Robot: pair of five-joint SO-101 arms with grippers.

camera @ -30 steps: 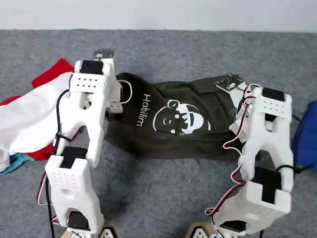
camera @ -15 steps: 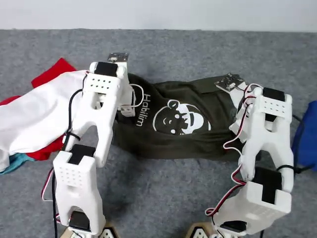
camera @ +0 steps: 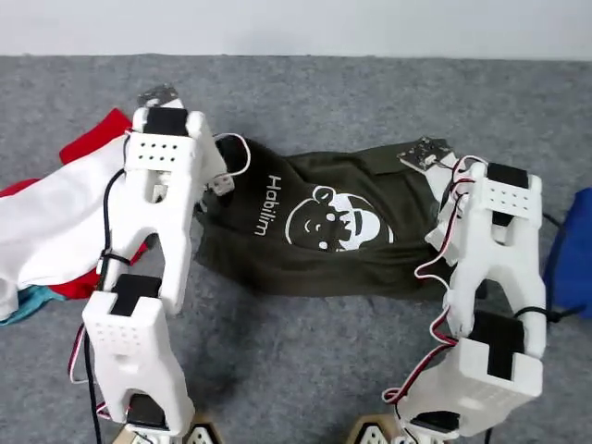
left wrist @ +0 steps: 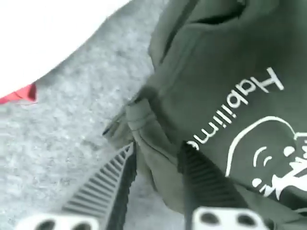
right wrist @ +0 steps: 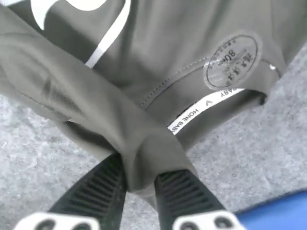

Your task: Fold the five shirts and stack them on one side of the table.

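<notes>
Since my right hand [right wrist: 141,175] clamps only a thin pinch of the green shirt [camera: 324,268] and my left hand holds nothing yet, pulling could free it — I'd lose my only hold.

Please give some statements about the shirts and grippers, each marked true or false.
1. The right gripper pinches the dark green shirt. True.
2. The white shirt lies partly over a red shirt. True.
3. The dark green shirt is folded and stacked on the white shirt. False: it lies spread out beside it.
4. The blue shirt lies between the two arms. False: it lies beyond the right arm.
5. The left gripper holds a fold of the dark green shirt. False: it is part open above the shirt, holding nothing yet.
</notes>
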